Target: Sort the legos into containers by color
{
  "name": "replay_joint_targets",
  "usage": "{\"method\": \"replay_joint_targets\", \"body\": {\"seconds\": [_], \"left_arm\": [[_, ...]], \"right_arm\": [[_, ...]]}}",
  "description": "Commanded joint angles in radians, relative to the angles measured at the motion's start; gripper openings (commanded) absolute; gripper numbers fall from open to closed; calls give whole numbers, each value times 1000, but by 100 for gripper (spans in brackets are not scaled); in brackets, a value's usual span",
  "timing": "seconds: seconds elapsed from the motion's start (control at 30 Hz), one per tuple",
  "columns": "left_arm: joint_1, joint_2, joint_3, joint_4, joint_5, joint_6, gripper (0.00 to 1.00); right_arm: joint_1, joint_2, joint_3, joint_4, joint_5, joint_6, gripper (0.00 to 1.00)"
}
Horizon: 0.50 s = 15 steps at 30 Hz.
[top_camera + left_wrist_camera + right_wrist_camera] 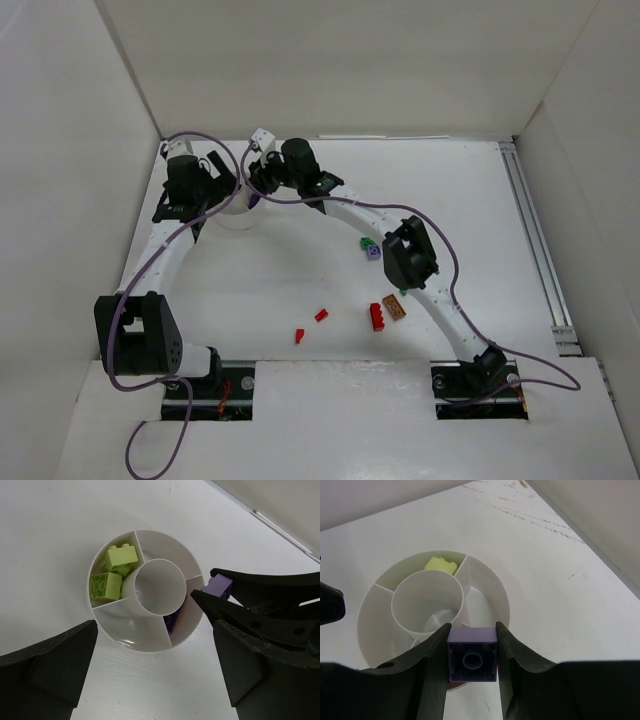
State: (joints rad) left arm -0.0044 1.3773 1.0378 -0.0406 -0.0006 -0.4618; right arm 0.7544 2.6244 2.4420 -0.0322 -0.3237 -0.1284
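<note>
In the top view the arms hide most of the cup (236, 216). The right gripper (472, 630) is clamped on 1 purple brick (472, 655) over the cup's rim, hollow underside toward the wrist; its long axis is unclear. The left gripper (152, 647) has its fingers wide apart, above and beside the cup.

white table (300, 275) | white enclosure walls (330, 60) | metal rail (535, 240) at table's right edge

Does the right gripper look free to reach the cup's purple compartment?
Probably yes: the right gripper holds the purple brick at the rim of the cup beside that compartment; the open left gripper is above and beside the cup, not covering it.
</note>
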Motion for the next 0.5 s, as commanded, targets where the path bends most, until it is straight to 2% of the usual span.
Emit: {"method": "replay_joint_targets", "body": {"seconds": [0.0,0.23,0.47], "left_arm": [[6,-27,-13,44,8,6,99],[6,-37,-22,44,17,6,99],[6,-37,-22,53,17,6,99]], "right_arm": [[8,25,52,75,-3,16,28],[8,34,43,84,-14,35,33],[17,25,23,84,-35,35,50]]}}
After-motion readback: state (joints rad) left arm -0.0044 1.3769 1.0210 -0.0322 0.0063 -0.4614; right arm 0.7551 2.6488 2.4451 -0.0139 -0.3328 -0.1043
